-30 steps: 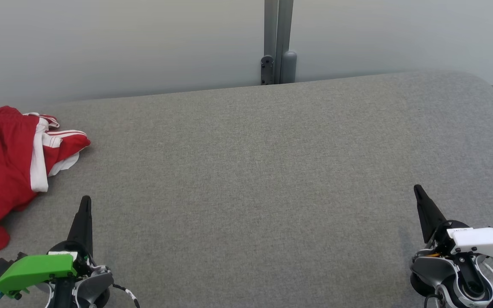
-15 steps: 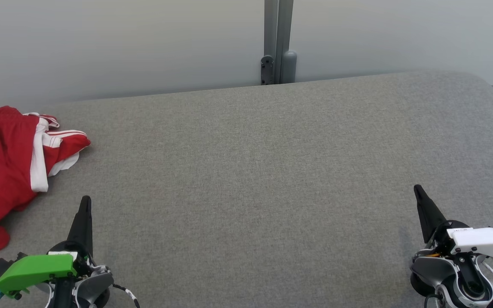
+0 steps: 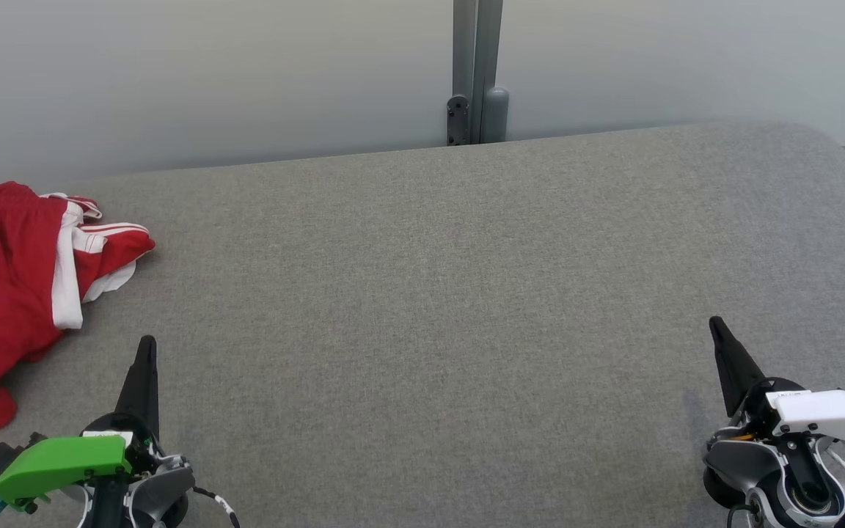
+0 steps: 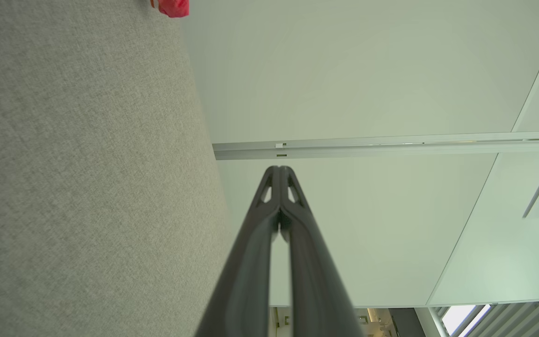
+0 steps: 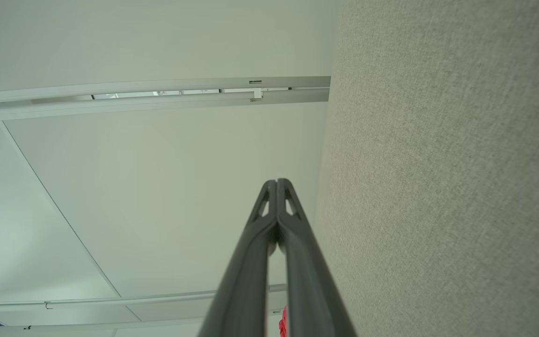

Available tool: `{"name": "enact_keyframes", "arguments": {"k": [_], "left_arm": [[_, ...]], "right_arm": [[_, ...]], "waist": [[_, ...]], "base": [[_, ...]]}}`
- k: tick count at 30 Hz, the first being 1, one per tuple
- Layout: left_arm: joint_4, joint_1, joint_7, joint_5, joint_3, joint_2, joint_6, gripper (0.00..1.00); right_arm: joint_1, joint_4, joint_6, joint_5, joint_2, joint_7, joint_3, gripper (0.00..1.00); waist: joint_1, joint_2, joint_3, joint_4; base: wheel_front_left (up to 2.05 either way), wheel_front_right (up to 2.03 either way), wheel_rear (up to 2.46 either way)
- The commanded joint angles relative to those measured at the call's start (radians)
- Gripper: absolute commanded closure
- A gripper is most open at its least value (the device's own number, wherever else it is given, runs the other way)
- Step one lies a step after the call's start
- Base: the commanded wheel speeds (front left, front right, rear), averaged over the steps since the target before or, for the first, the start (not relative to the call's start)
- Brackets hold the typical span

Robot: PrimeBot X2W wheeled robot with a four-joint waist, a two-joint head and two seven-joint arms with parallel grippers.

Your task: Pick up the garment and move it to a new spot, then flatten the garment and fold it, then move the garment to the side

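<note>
Red-and-white crumpled cloth garment, just one, lies on the grey fabric counter; two grippers, left gripper and right gripper, fingers pressed together.

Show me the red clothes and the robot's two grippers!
Garment (image 3: 8, 293): head view, on its red middle.
Left gripper (image 3: 147, 346): head view, at its shut fingertips.
Right gripper (image 3: 717, 326): head view, at its shut fingertips.
</note>
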Motion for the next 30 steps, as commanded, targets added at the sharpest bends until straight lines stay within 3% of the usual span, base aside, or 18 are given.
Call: {"name": "enact_keyframes", "arguments": {"k": [1, 30], "left_arm": [[-0.002, -0.011, 0.002, 0.000, 0.002, 0.000, -0.003, 1.00], [-0.002, -0.012, 0.002, 0.000, 0.002, 0.000, -0.003, 1.00]], "right_arm": [[-0.007, -0.001, 0.000, -0.003, -0.001, 0.001, 0.000, 1.00], [-0.008, -0.001, 0.000, -0.003, -0.001, 0.001, 0.000, 1.00]], "waist": [[0.0000, 0.0000, 0.000, 0.000], [0.0000, 0.0000, 0.000, 0.000]], "base": [[0.00, 0.00, 0.00], [0.00, 0.00, 0.00]]}}
